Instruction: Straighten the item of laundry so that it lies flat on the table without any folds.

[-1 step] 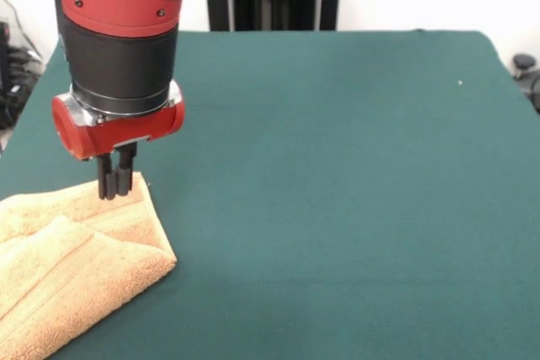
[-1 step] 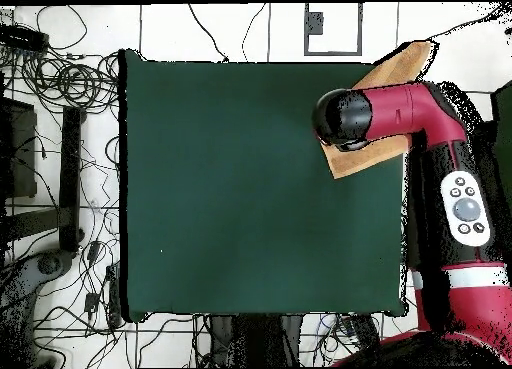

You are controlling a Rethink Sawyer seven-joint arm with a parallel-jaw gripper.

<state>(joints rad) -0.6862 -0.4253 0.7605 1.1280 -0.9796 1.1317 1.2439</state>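
Down at eight o'clock on the green desk (image 1: 337, 166), the jaws (image 1: 116, 185) stand closed, above the folded tan towel's (image 1: 76, 267) far corner.

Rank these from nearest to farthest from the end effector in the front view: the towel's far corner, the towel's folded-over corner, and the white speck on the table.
1. The towel's far corner: directly at the end effector tips, picture left.
2. The towel's folded-over corner: lower down, toward the camera, just right of the tips.
3. The white speck: far across the table, upper right.
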